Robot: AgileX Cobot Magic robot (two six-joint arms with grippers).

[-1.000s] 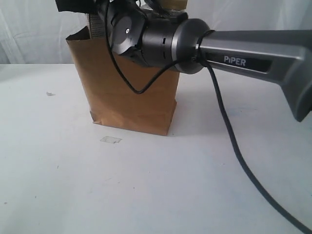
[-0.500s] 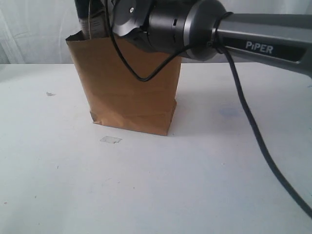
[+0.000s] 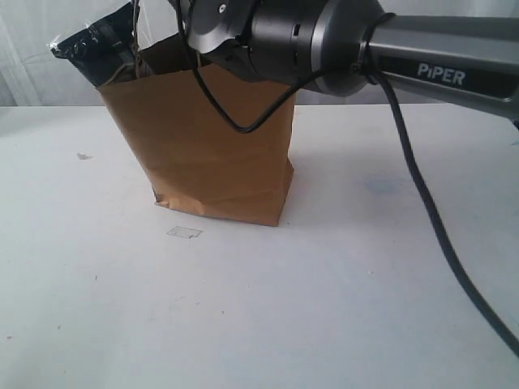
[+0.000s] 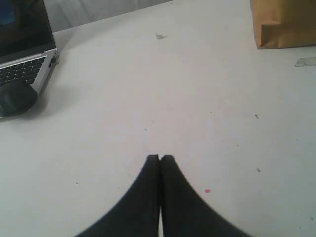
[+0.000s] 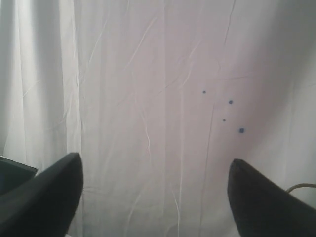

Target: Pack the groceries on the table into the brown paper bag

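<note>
Left fingers [image 4: 152, 173] pressed tight together, nothing between them, low over the flat white worktop [image 4: 148, 89]. A silver laptop [image 4: 27, 59] sits on that worktop too. Right fingers [image 5: 49, 195] spread wide and empty, facing a creased white curtain [image 5: 148, 98]. The tall kraft-brown paper bag [image 3: 211, 146] stands mid-scene toward the far side, just under my grey right arm [image 3: 438, 57]. A long dark navy glossy packet [image 3: 91, 49] pokes out of its mouth at the left.
</note>
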